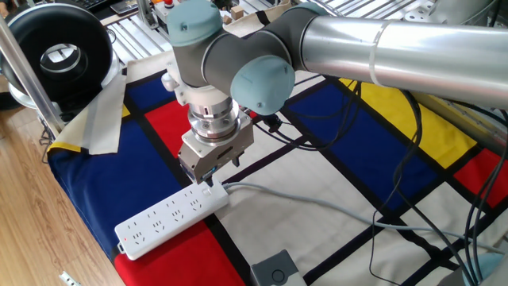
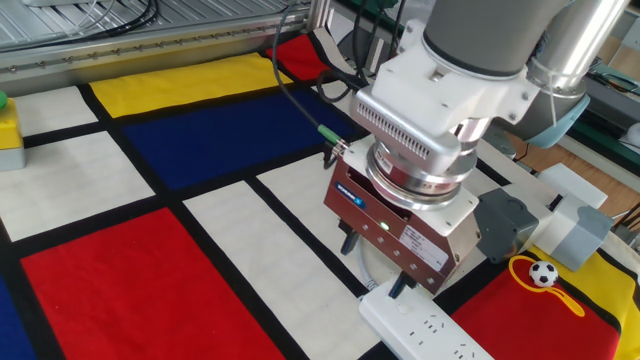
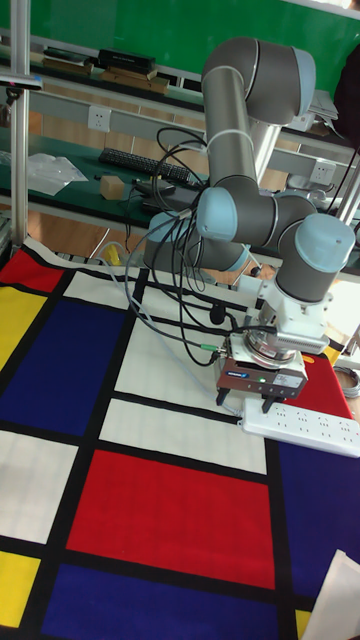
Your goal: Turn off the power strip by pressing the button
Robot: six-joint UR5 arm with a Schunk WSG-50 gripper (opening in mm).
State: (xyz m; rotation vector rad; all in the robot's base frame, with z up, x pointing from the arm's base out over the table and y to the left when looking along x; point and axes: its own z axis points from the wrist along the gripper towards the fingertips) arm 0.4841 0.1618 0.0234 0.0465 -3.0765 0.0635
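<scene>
Looking from my remote station, I see the gripper (image 1: 208, 179) poised over the cord end of the power strip (image 1: 171, 217), wrist pointing straight down. In the other fixed view its two dark fingers (image 2: 350, 243) stand apart with a clear gap between them, a moderate spread, holding nothing. One finger tip sits at or just above the strip's end face; I cannot tell whether it touches. The button itself is visible on the strip's top in one fixed view, just beside that finger tip.

The power strip lies flat on the chequered table cover (image 1: 333, 183), close to the table's near edge in one fixed view, its long side running roughly at right angles to that edge. Its pale grey cord (image 1: 317, 202) leaves the end under the gripper and trails across the white panel. A small grey box (image 1: 276, 270) sits near the strip at the lower frame edge, apart from it.

Open cover surrounds the gripper on the red and white panels (image 2: 150, 270). Black cables (image 1: 397, 159) drape from the arm (image 1: 381, 48) over the blue panel. A football keyring (image 2: 543, 274) lies beside the strip's far side.
</scene>
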